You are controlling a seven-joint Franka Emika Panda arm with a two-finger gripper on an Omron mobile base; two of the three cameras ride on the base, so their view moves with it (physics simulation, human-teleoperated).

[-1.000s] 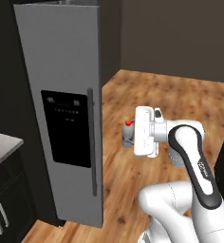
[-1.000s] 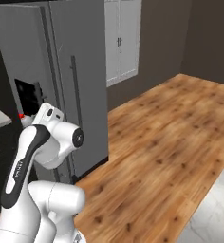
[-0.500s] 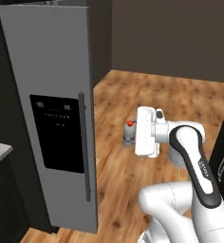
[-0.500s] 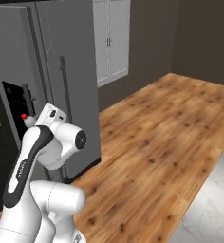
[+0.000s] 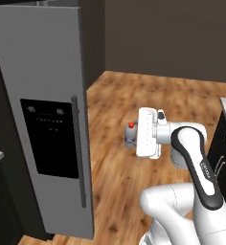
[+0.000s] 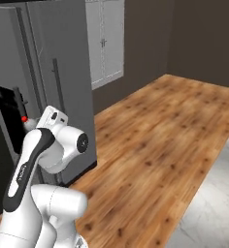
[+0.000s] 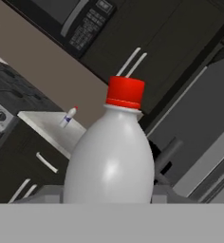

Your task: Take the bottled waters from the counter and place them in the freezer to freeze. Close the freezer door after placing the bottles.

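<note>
In the left base view my gripper is clenched on a bottle, red cap up, to the right of the freezer door, apart from it.

In the right base view the freezer door is just behind.

In the hand view the bottle stands upright between my jaws; the second bottle is far on the counter.

Bottle held in the hand, right of the freezer door. Second bottle on the worktop, between the stove and the freezer, beneath the wall cupboard.
</note>
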